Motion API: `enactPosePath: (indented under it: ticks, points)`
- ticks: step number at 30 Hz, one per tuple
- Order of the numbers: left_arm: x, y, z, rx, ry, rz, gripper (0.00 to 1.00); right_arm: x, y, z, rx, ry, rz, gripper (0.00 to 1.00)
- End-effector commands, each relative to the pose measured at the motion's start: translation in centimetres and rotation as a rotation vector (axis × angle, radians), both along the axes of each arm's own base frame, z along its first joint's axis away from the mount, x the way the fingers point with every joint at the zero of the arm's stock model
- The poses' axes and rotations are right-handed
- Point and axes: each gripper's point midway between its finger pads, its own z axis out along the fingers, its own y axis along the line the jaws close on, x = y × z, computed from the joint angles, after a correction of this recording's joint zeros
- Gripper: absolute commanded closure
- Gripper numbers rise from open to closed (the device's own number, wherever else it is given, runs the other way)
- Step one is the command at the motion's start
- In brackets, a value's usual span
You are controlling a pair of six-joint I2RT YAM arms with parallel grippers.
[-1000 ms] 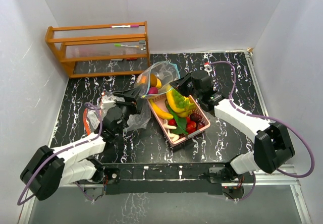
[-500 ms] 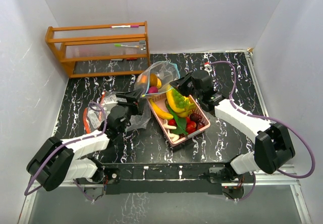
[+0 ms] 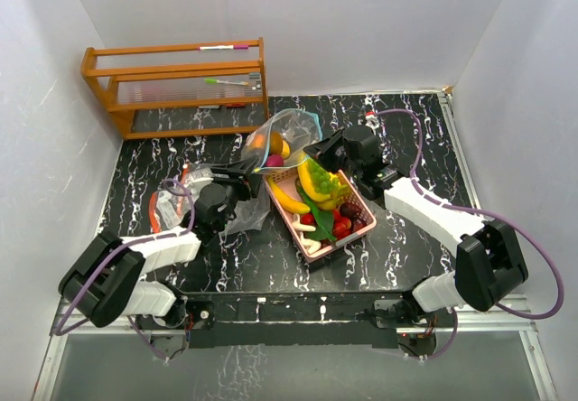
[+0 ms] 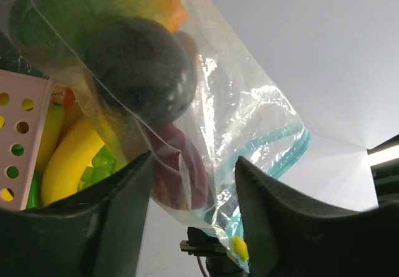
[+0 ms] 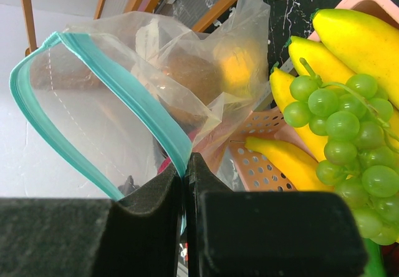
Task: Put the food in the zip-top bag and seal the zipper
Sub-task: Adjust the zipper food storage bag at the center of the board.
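Observation:
The clear zip-top bag (image 3: 282, 139) with a teal zipper (image 5: 124, 96) hangs above the table beside the pink tray (image 3: 361, 209). It holds food: an orange (image 5: 234, 65), a dark plum (image 4: 140, 68) and a reddish piece. My right gripper (image 5: 186, 177) is shut on the zipper rim and holds the bag's mouth up. My left gripper (image 4: 193, 208) sits at the left end of the bag's mouth. Its fingers (image 4: 106, 221) stand apart on either side of the zipper rim's left corner. Bananas (image 5: 355, 34), green grapes (image 5: 343, 127), leaves and red berries lie in the tray.
A wooden rack (image 3: 176, 85) with pens stands at the back left. A crumpled clear wrapper with red parts (image 3: 163, 207) lies on the black marbled table (image 3: 406, 148) by the left arm. White walls close in three sides.
The left gripper has slid right toward the bag and its jaws have narrowed around the zipper rim's left end. The right gripper and the bag have kept still.

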Motion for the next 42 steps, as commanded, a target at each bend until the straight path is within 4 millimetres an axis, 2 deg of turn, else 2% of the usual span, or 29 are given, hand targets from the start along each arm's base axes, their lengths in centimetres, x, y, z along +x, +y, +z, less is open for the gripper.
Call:
enactPosePath:
  ticks: [1,3,7,9,12,15,16,18,20,22,27,30,33,35,39,42]
  points:
    - [0.8,-0.8,2.6,-0.080,-0.059,-0.023,0.54,0.4,0.0,4.1,0.065,-0.106,-0.002,0.92]
    - [0.9,-0.9,2.6,-0.084,-0.065,-0.028,0.64,0.3,0.0,4.1,0.065,-0.107,-0.002,0.92]
    - [0.8,-1.0,3.2,-0.091,-0.084,-0.036,0.95,0.2,-0.2,3.9,0.061,-0.105,-0.006,0.92]
    - [0.7,-0.8,3.6,-0.083,-0.093,-0.036,1.00,0.2,-0.2,3.8,0.060,-0.105,-0.007,0.92]
    - [0.5,-0.2,4.5,-0.057,-0.125,-0.031,1.00,0.1,-0.2,3.6,0.058,-0.104,-0.003,0.92]
    - [0.7,0.5,6.3,0.008,-0.187,-0.065,1.00,-0.2,-0.3,3.9,0.031,-0.125,0.013,0.92]
    - [0.8,0.5,6.7,0.047,-0.193,-0.091,1.00,-0.3,-0.4,4.0,0.009,-0.135,0.023,0.88]
    - [1.1,0.6,7.8,0.133,-0.211,-0.140,1.00,-0.5,-0.7,4.1,-0.056,-0.149,0.041,0.58]
    - [1.3,0.6,8.5,0.208,-0.233,-0.190,1.00,-0.6,-1.2,3.9,-0.118,-0.153,0.053,0.42]
    - [1.5,0.8,8.9,0.255,-0.258,-0.236,1.00,-1.2,-1.7,3.8,-0.159,-0.161,0.067,0.32]
    - [1.6,1.1,9.1,0.475,-0.268,-0.332,1.00,-3.6,-3.2,5.3,-0.285,-0.271,0.140,0.18]
    - [0.8,1.0,9.4,0.577,-0.292,-0.383,1.00,-5.8,-3.6,8.0,-0.398,-0.463,0.260,0.17]
    - [0.0,0.5,9.6,0.625,-0.316,-0.450,1.00,-8.2,-3.0,10.9,-0.491,-0.686,0.424,0.19]
    - [-0.7,0.0,9.7,0.650,-0.331,-0.505,1.00,-9.0,-2.4,11.3,-0.550,-0.755,0.525,0.23]
    - [-1.6,0.2,10.2,0.753,-0.350,-0.564,1.00,-9.0,-1.8,10.4,-0.655,-0.801,0.639,0.30]
    - [-1.8,0.8,10.9,0.810,-0.355,-0.556,1.00,-9.5,-0.7,11.5,-0.670,-0.894,0.694,0.32]
